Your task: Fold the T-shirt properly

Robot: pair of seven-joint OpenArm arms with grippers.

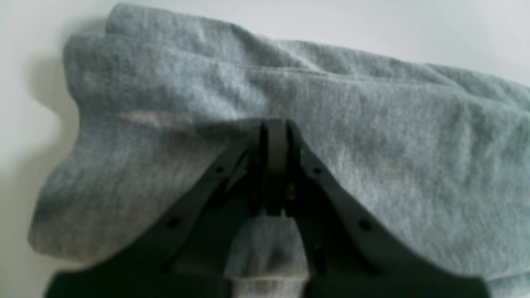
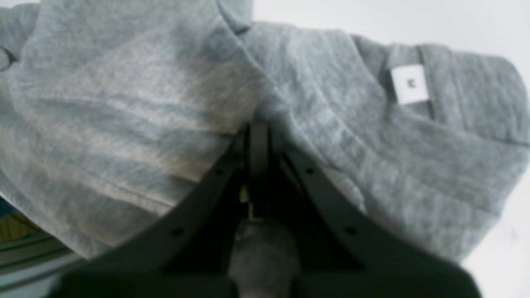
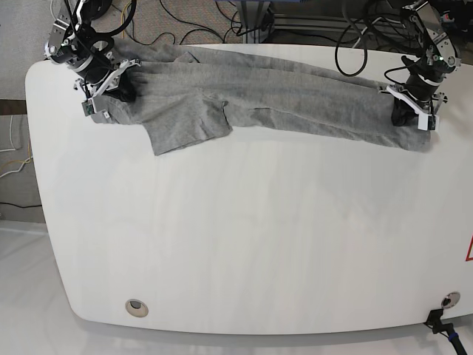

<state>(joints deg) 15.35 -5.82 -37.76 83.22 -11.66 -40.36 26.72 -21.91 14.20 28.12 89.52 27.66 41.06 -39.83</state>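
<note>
A grey T-shirt (image 3: pixel 259 92) lies stretched in a long band across the far part of the white table (image 3: pixel 244 229), with a sleeve (image 3: pixel 185 126) hanging toward the front. My left gripper (image 3: pixel 410 111) is at the band's right end, shut on the shirt's hem; its fingers (image 1: pixel 275 136) pinch grey fabric (image 1: pixel 290 103). At the left end my right gripper (image 3: pixel 111 89) is shut on the collar side, where grey cloth (image 2: pixel 145 103) bunches around its fingers (image 2: pixel 258 140). A white neck label (image 2: pixel 410 85) shows close by.
Cables (image 3: pixel 222 22) and equipment lie beyond the table's far edge. A round hole (image 3: pixel 136 307) sits near the front left corner and a fitting (image 3: pixel 448 299) near the front right. A red mark (image 3: pixel 468 251) shows at the right edge.
</note>
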